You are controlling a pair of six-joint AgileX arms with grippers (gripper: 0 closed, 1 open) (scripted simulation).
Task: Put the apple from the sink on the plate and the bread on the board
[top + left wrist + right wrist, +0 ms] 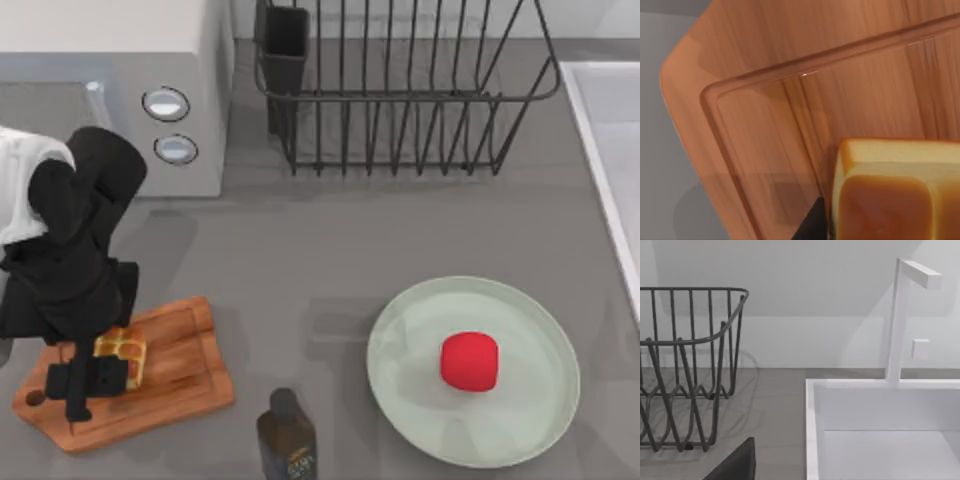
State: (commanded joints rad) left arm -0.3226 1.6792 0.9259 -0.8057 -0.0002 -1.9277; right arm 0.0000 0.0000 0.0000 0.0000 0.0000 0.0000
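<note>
The bread (122, 350), a golden-brown scored bun, is over the left part of the wooden board (180, 375) at the table's front left. My left gripper (95, 378) reaches down from the left arm and is shut on the bread. In the left wrist view the bread (895, 190) is very close above the board (790, 100), with one dark finger (812, 225) beside it. The red apple (470, 361) lies on the mint-green plate (530, 420) at the front right. The white sink (600, 130) runs along the right edge. A dark part of my right gripper (735, 465) shows near the sink (812, 430).
A microwave (150, 90) stands at the back left, right behind the left arm. A black wire dish rack (400, 90) fills the back middle. A dark bottle (287, 435) stands at the front edge between board and plate. A white faucet (895, 325) rises behind the sink.
</note>
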